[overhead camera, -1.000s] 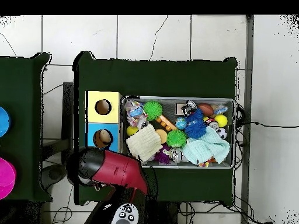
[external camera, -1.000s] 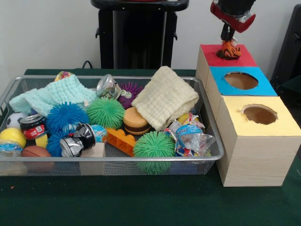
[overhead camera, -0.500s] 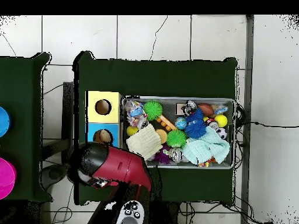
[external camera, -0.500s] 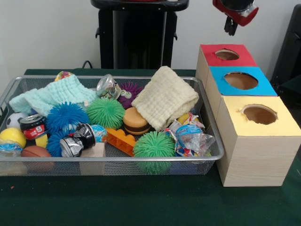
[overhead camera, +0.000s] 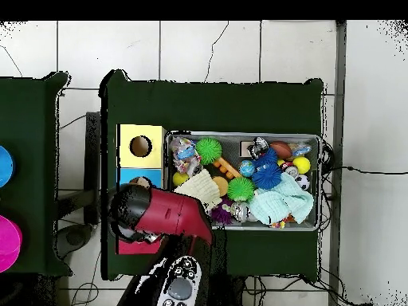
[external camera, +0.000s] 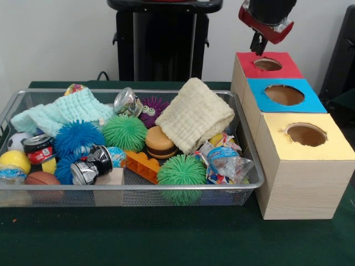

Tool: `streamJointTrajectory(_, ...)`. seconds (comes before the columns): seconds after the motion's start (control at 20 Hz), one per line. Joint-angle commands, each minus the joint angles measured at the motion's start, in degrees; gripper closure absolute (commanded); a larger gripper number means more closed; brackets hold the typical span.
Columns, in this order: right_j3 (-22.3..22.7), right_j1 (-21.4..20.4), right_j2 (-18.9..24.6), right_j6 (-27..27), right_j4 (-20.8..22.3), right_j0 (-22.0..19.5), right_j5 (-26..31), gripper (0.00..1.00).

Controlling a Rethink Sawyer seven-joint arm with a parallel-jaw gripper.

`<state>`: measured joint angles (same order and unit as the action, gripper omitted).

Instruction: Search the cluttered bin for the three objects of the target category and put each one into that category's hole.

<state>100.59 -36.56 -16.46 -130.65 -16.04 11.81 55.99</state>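
Behind my black pedestal (external camera: 161, 41) stands a plain pale wall (external camera: 55, 39). My table (external camera: 166, 238) wears a dark green cloth. From above, the floor (overhead camera: 207, 52) is white tile with dark joints and a crack. A second green table (overhead camera: 28, 167) sits just beside mine, carrying a blue disc (overhead camera: 3, 166) and a magenta disc (overhead camera: 6, 243).

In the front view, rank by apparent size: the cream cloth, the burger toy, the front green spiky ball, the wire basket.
1. wire basket
2. cream cloth
3. front green spiky ball
4. burger toy

The ball sits nearer the camera, so its edge over the burger is unsure.
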Motion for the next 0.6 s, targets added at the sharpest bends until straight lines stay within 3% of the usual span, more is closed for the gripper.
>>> streamJointTrajectory(0.05,-9.67,0.74,-1.19,-4.0,8.78,1.14,-4.86,1.0)
streamJointTrajectory(0.25,-11.74,-1.04,-4.87,-5.75,13.08,2.32,-5.55,1.0)
streamJointTrajectory(0.5,-17.89,2.28,-20.26,-19.92,21.83,10.47,-14.87,1.0)
streamJointTrajectory(0.6,-19.04,4.52,-24.86,-23.91,22.83,12.62,-17.97,1.0)
